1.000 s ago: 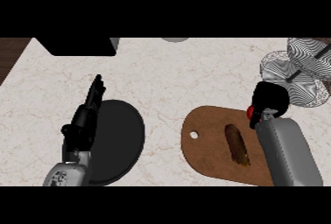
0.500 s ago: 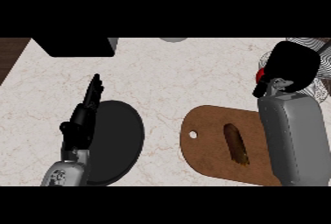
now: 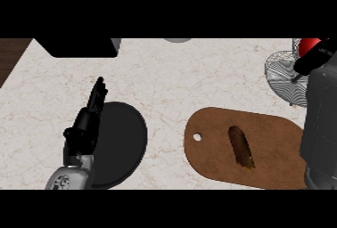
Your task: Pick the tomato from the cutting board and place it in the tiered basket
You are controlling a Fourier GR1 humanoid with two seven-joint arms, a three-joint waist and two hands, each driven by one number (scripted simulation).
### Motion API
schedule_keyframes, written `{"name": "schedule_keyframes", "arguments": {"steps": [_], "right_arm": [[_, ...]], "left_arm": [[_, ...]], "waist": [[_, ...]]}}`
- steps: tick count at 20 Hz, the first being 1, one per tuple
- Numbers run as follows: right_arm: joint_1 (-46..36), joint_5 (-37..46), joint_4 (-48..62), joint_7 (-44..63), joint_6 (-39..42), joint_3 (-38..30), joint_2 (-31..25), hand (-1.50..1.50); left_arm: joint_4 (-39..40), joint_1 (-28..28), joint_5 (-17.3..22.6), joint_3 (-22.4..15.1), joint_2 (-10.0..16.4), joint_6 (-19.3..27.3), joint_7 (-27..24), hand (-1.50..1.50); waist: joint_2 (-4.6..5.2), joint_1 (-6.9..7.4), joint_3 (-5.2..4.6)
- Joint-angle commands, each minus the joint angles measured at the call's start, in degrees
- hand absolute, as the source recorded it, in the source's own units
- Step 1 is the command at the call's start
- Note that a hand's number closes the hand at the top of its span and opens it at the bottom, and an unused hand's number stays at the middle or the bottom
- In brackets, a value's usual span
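The pale marbled counter [image 3: 197, 75] is seen from steeply above. On its right half a brown board [image 3: 276, 133] is laid, and a single brown oblong [image 3: 241, 147] is left on it, set almost along the board's short way. A black plate [image 3: 125, 133] lies at the left. The wire basket [image 3: 280, 80] stands at the right edge, just beyond the board's far corner.

The left hand [image 3: 85, 127] is rested beside the plate, fingers straight and pointing up the view, with nothing held. The right hand [image 3: 316, 58] is raised at the basket's right rim, and its fingers appear curled round the tomato [image 3: 308, 44]. Only a red cap of the tomato shows above them, at the view's top right corner. The tomato is thus off the board and carried over or just beside the basket; which tier lies under it cannot be told.

The tomato is judged light, smooth-skinned and somewhat soft, so it may slip or bruise if squeezed. It is best taken across its widest part, with thumb and fingers on opposite sides, as seems to be done here. It can be expected to roll once set down, so a low release into the basket's dished middle is advised.

As the tomato is round, no long axis can be made out, and no stem end is visible to show which way it points
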Motion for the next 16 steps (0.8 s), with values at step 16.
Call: {"name": "schedule_keyframes", "arguments": {"steps": [16], "right_arm": [[-9.52, -4.13, 30.38, -5.55, -21.35, -11.35, -15.15, 1.5]], "left_arm": [[-2.72, 0.16, 1.13, 1.2, 1.49, -2.36, 2.19, 0.0]], "waist": [[0.49, 1.15, 0.06]]}}
